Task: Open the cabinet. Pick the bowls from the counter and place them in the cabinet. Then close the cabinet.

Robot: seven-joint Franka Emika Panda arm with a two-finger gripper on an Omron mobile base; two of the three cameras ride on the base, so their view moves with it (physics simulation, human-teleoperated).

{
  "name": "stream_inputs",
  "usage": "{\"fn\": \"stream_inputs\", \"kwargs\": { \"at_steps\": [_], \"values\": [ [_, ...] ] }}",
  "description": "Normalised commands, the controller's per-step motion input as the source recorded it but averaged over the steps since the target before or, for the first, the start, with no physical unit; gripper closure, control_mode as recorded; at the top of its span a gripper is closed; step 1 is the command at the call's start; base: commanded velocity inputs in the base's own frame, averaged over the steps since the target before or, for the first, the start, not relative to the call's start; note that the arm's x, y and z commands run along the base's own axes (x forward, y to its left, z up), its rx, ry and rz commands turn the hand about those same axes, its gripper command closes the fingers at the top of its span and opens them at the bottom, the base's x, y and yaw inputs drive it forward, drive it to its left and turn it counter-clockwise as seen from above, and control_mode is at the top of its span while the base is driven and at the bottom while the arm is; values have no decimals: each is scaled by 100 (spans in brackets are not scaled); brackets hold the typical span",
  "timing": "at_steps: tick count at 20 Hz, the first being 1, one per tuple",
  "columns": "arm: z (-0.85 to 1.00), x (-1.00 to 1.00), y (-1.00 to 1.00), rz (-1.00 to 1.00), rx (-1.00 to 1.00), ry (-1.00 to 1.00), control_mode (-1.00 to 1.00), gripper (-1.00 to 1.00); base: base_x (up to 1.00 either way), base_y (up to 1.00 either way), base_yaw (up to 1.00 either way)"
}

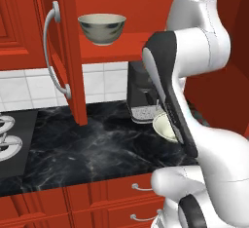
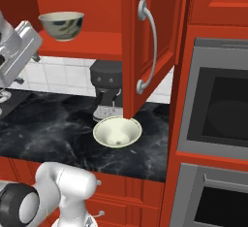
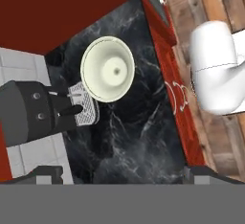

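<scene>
One bowl sits on the cabinet shelf; the shallow bowl waits on the bench beside the coffee machine. My fingers hang spread and empty above it. Next I judge a descent onto its rim.

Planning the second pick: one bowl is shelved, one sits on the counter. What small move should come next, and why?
Probably lower the open end effector toward the rim of the shallow bowl. The deep bowl already stands on the shelf of the open cabinet, while the shallow one lies on the counter beside the coffee machine, below the hand, with nothing held.
</scene>
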Motion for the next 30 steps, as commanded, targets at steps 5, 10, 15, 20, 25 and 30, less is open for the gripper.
{"fn": "stream_inputs", "kwargs": {
  "at_steps": [5, 10, 15, 20, 25, 30],
  "values": [
    [-100, -82, -10, -9, -27, -21, -100, -100, 0, 0, 0],
    [-61, -28, -38, -19, -6, -6, -100, -100, 0, 0, 0],
    [-59, 3, -29, -17, 8, 6, -100, -100, 0, 0, 0],
    [-68, 15, -10, -9, 10, 8, -100, -100, 0, 0, 0],
    [-63, 36, -2, -5, 5, 0, -100, -100, 0, 0, 0],
    [-31, 51, 0, 0, -2, -5, -100, -100, 0, 0, 0]
  ]
}}
